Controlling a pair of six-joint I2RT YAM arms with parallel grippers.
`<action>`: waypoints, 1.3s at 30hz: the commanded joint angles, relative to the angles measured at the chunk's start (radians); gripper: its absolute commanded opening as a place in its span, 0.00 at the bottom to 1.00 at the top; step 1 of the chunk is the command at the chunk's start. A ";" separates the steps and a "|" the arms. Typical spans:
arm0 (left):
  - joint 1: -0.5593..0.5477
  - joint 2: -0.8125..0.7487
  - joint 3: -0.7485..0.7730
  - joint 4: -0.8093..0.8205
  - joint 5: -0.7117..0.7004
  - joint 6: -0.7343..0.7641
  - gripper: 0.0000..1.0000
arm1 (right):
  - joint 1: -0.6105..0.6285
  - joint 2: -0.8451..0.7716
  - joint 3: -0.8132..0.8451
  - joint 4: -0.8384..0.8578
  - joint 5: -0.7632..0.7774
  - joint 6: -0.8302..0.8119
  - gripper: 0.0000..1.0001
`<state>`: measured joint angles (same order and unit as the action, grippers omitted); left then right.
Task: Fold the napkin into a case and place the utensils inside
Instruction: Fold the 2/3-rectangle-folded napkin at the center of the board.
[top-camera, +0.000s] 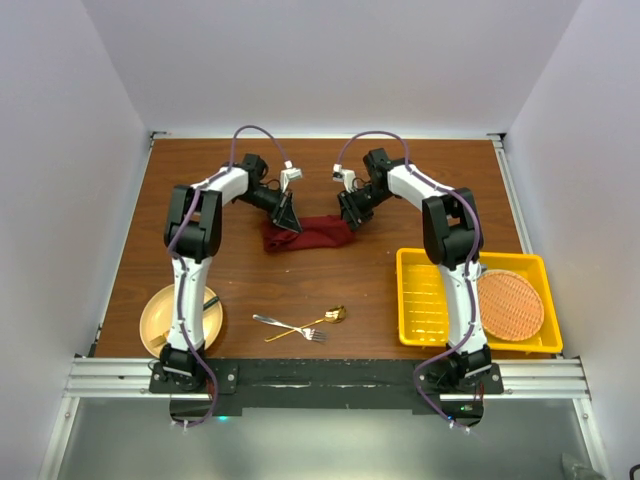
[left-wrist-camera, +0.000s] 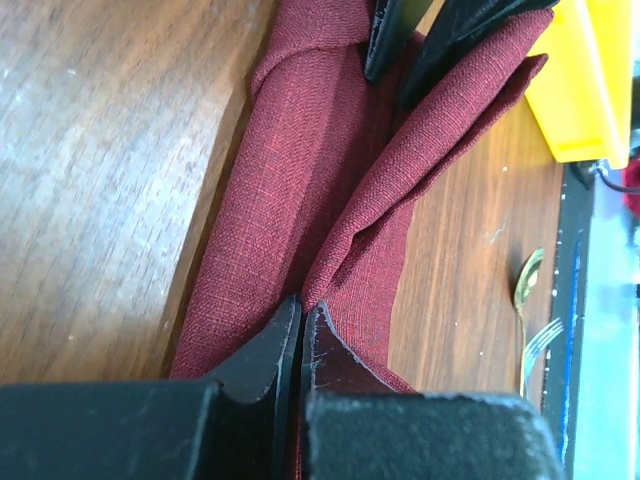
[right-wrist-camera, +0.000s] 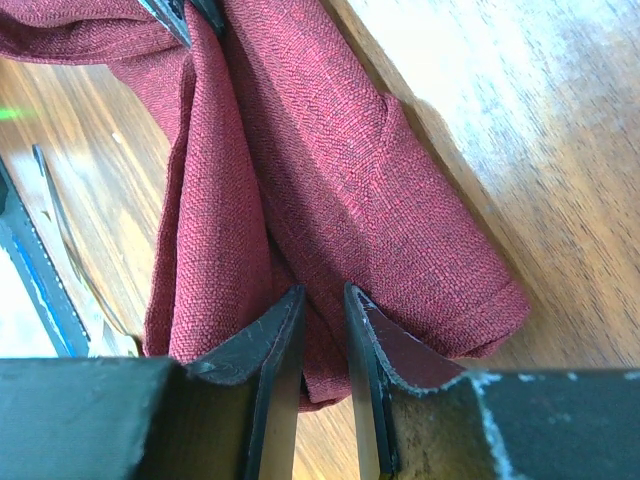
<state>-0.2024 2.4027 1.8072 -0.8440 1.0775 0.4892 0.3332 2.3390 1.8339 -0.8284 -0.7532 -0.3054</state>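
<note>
The napkin (top-camera: 310, 236) lies on the tabletop (top-camera: 392, 208), in the far central area between the two arms. It is gathered into a loose, elongated bundle with several lengthwise folds; it is not a flat strip.

The left jaws are clenched on the cloth at the bundle's left end. The left wrist view shows a fold pinched between them with almost no gap.

The right jaws are at the opposite end, not yet gripping it. They stand slightly apart with the cloth not yet pinched between them.

The fork (top-camera: 272, 321) and the spoon (top-camera: 336, 314) lie crossed on the tabletop near the front edge, well apart from the napkin.

A yellow tray (top-camera: 420, 262) at the right holds a round orange woven mat (top-camera: 510, 303). A cream plate (top-camera: 160, 310) sits at the front left.
</note>
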 joint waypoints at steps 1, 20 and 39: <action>0.034 -0.030 -0.034 0.052 -0.033 -0.055 0.00 | -0.005 0.071 0.010 -0.008 0.155 -0.067 0.29; 0.034 0.061 0.004 -0.020 -0.093 -0.034 0.00 | -0.098 -0.061 0.180 -0.048 0.008 0.058 0.47; 0.034 0.085 0.030 -0.050 -0.073 -0.026 0.00 | -0.013 -0.086 0.163 -0.018 -0.095 -0.139 0.72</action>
<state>-0.1837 2.4401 1.8313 -0.8642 1.1126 0.4118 0.2855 2.3081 1.9789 -0.8337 -0.8768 -0.3264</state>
